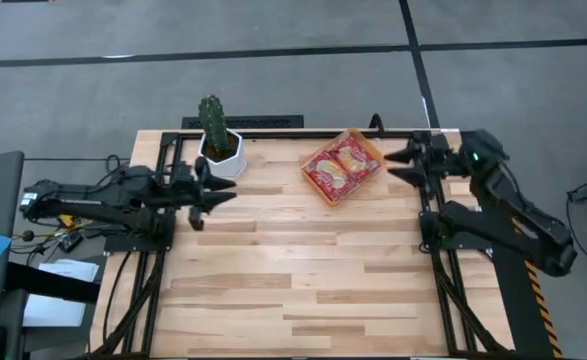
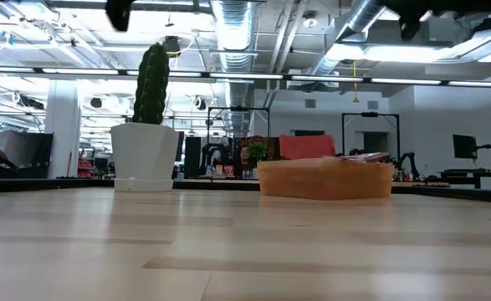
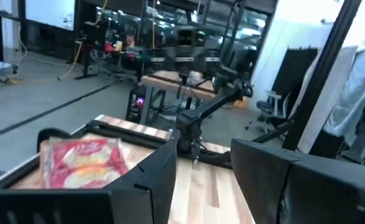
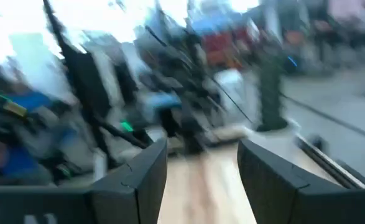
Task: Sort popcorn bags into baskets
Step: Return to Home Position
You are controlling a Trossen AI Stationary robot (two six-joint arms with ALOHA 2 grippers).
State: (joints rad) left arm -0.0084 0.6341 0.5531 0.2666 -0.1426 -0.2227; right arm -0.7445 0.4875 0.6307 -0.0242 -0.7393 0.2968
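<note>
All visible popcorn bags (image 1: pixel 339 168) are contained in the orange tray (image 2: pixel 324 181), located just ahead of the right gripper (image 1: pixel 391 166) and well ahead of the left gripper (image 1: pixel 225 194). Both grippers are held with fingers apart and nothing between them. No packet is seen outside the tray, so sorting is judged complete; only arm parking remains.

overhead, table-level, wrist views; shared tray (image 2: pixel 324 182)
</note>
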